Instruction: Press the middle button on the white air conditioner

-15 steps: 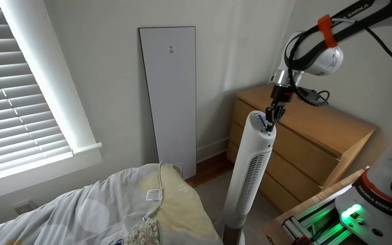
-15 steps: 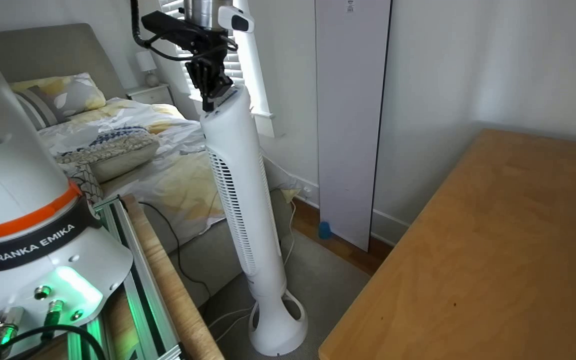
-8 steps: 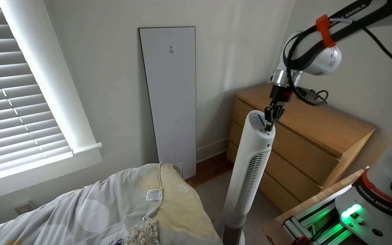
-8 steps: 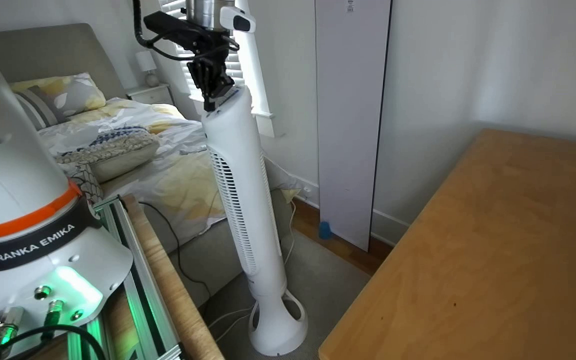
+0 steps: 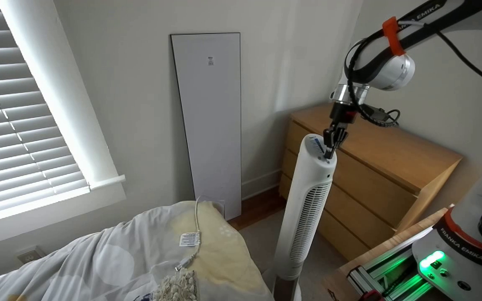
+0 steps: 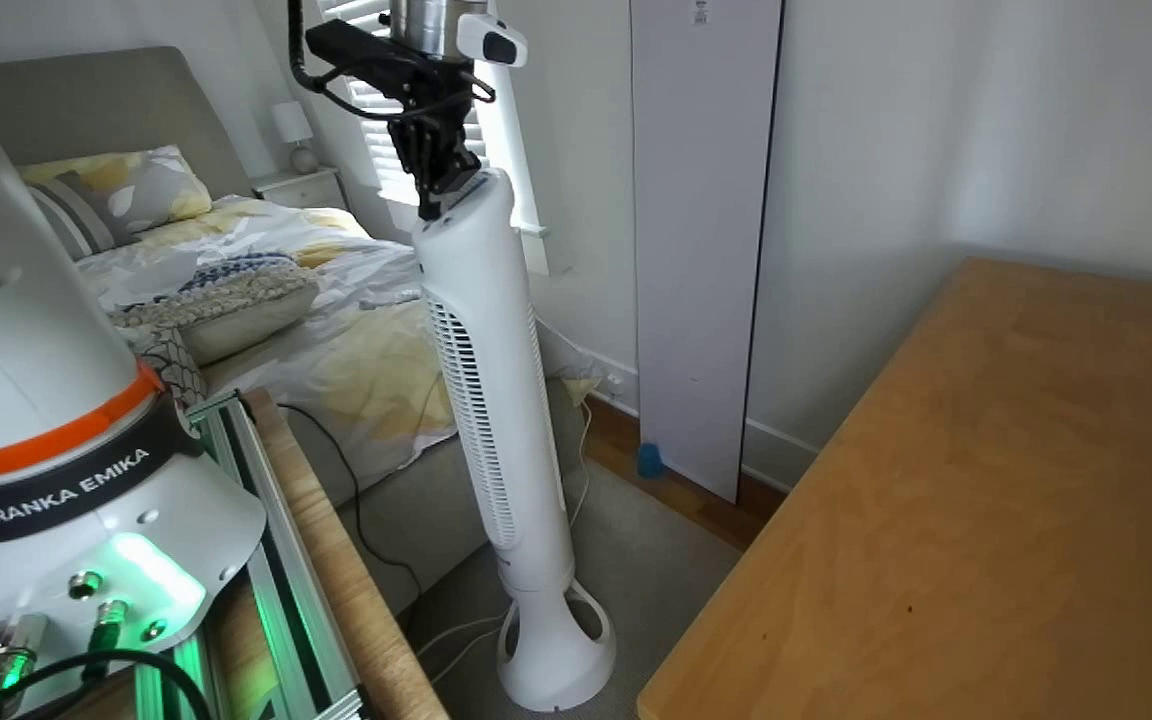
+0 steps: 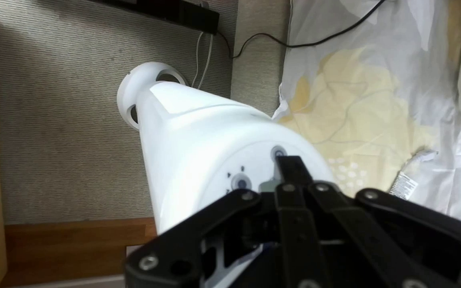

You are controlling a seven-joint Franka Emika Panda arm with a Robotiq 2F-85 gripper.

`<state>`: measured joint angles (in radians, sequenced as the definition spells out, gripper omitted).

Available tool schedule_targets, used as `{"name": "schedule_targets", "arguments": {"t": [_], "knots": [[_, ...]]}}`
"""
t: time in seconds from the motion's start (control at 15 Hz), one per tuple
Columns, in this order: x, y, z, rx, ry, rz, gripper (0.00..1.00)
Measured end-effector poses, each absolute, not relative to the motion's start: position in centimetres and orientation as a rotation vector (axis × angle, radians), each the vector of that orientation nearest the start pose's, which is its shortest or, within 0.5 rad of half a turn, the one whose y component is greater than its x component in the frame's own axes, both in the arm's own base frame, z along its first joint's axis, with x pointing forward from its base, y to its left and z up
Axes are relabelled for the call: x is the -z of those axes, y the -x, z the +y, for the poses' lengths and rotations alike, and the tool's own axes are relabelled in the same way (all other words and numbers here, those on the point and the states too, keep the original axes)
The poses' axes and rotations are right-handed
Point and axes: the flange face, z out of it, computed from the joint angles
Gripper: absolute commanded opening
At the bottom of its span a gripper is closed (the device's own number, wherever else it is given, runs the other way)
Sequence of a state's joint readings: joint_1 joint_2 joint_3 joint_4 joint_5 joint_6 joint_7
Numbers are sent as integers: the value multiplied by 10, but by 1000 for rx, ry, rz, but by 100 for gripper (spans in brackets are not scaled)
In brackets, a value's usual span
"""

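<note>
The white air conditioner is a slim upright tower in both exterior views [image 5: 306,209] [image 6: 501,400]. In the wrist view the tower [image 7: 186,132] runs down to its round base. Its slanted top face shows a round button [image 7: 241,183] with small dark marks around it. Another round button [image 7: 278,151] is partly covered by my fingertips. My gripper [image 7: 290,160] is shut and empty, pointing down. In both exterior views the gripper [image 5: 329,156] [image 6: 429,212] has its tips at the lower end of the top face, apparently touching it. The rest of the top face is partly hidden behind the gripper.
A wooden dresser [image 5: 383,146] stands beside the tower. A bed [image 6: 366,370] with bedding lies on its other side. A tall flat white panel [image 5: 211,125] leans on the wall. Cables [image 6: 466,635] lie on the floor by the base.
My gripper has shifted slightly left in one exterior view and right in the other. The tower's top has moved the same way with it, while its base stays put. The gripper stays shut.
</note>
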<state>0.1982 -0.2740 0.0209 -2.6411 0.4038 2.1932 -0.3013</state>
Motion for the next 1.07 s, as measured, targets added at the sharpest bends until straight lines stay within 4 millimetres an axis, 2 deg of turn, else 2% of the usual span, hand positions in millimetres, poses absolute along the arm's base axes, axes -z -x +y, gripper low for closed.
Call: {"name": "schedule_targets", "arguments": {"t": [0.2,0.4,0.67,0.73,0.8,1.07], "knots": [[-324,-379,101,-238,2801,-362,0],[-330,-373,112,-257,2801,-396,0],[-363,-356,137,-241,2834,-381,0],[-373,-348,143,-244,2845,-360,26],[-384,-340,148,-253,2858,-333,26],[-424,-304,155,-291,3002,-150,55]]}}
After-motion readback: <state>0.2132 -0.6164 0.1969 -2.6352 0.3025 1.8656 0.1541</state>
